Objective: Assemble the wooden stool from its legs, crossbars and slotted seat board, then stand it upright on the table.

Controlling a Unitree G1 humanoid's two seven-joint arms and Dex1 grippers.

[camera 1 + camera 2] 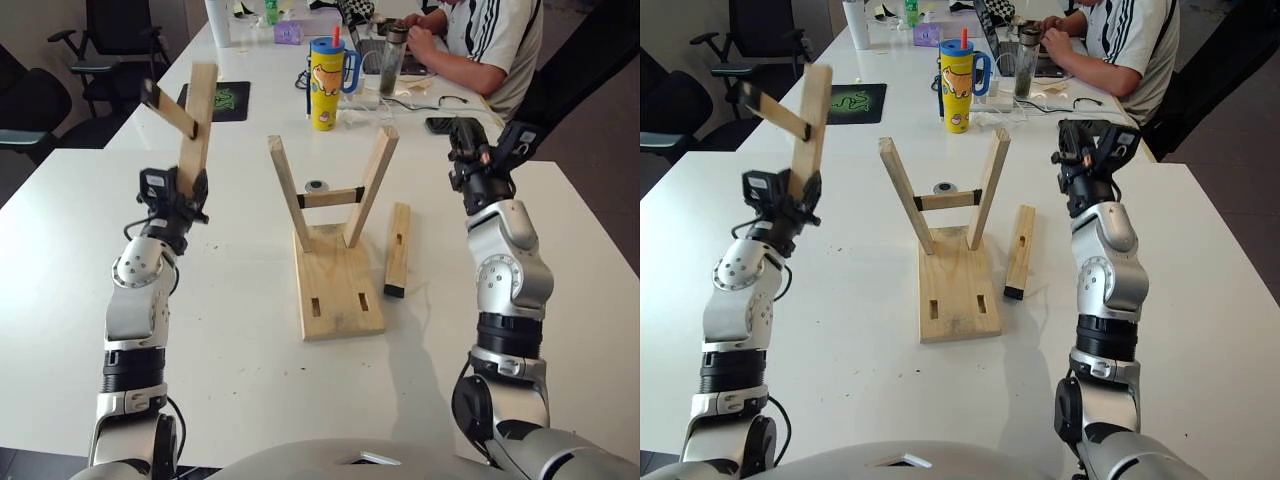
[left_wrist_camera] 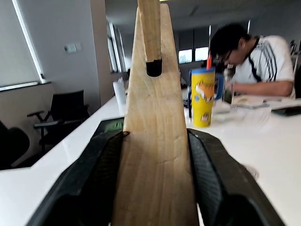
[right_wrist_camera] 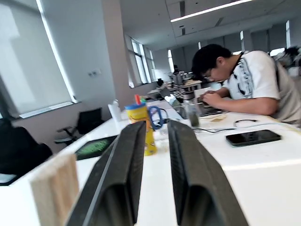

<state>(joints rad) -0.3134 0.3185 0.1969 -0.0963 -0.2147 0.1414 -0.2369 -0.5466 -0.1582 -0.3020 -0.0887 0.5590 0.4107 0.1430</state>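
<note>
One leg-and-crossbar piece upright in pinch of left gripper; right gripper slightly spread.

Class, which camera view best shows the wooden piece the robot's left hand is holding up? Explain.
The left eye view: the whole leg with crossbar shows above the left hand. The right eye view shows the same. The left wrist view gives a close-up of the leg between the fingers.
</note>
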